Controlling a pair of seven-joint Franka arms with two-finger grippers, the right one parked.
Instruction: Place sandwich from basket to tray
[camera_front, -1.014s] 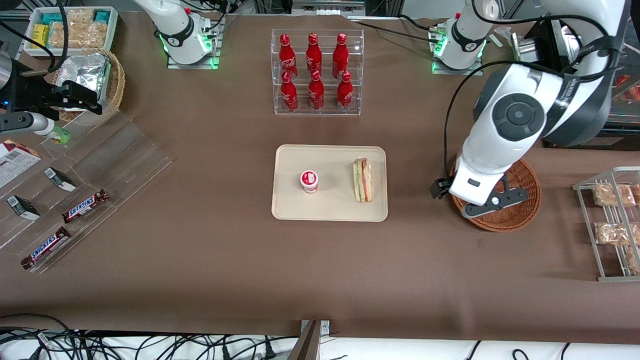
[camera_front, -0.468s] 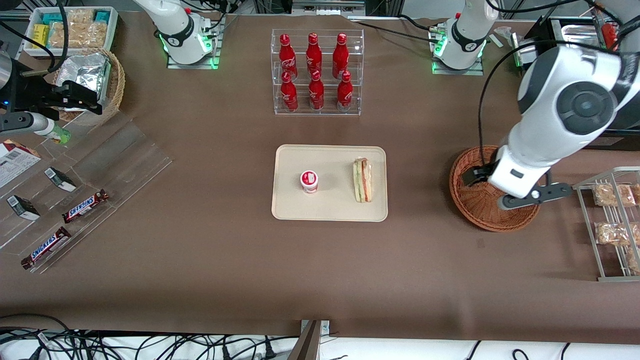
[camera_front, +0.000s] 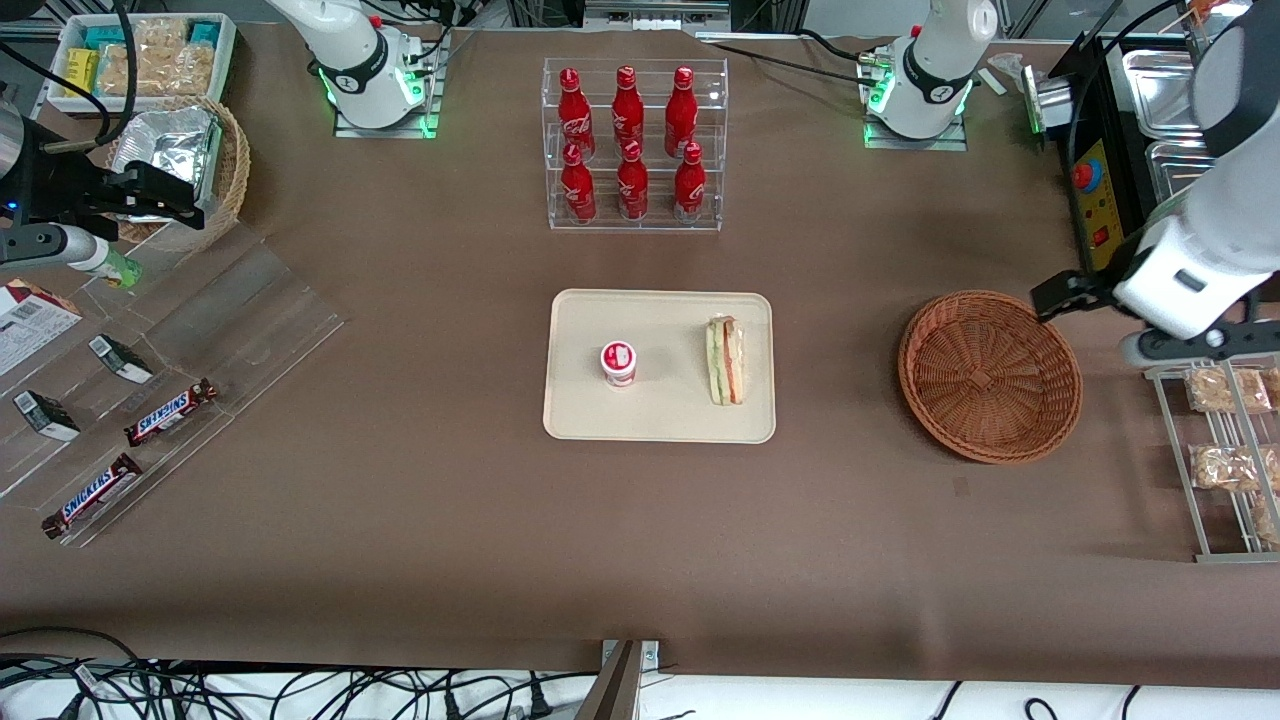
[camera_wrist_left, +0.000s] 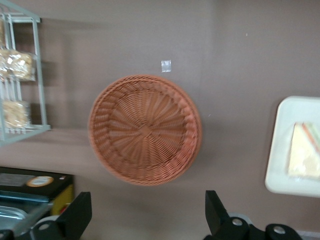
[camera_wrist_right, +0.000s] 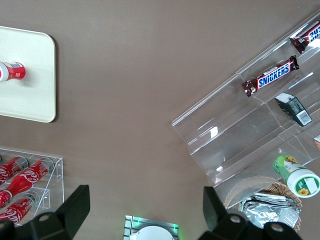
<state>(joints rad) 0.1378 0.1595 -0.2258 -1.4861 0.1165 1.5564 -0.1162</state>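
The sandwich (camera_front: 725, 360) lies flat on the beige tray (camera_front: 660, 415), near the tray's short edge that faces the basket; the left wrist view also catches the sandwich (camera_wrist_left: 305, 157) and a corner of the tray (camera_wrist_left: 280, 180). Nothing is inside the reddish-brown wicker basket (camera_front: 990, 375), whose whole woven floor shows in the wrist view of the basket (camera_wrist_left: 145, 130). My left gripper (camera_front: 1200, 345) hangs high above the table, off the basket toward the working arm's end, over the wire rack's edge. The gripper (camera_wrist_left: 145, 220) is open, with only bare table between its fingers.
A small red-lidded cup (camera_front: 618, 362) stands on the tray. An acrylic stand of red bottles (camera_front: 633, 145) is farther from the camera. A wire rack of snack packs (camera_front: 1225, 450) and a black control box (camera_front: 1095, 190) flank the gripper. Acrylic shelves with Snickers bars (camera_front: 170, 410) lie toward the parked arm's end.
The left gripper has swung off the basket toward the working arm's end and risen, uncovering the whole basket. The sandwich and cup on the tray have not moved.
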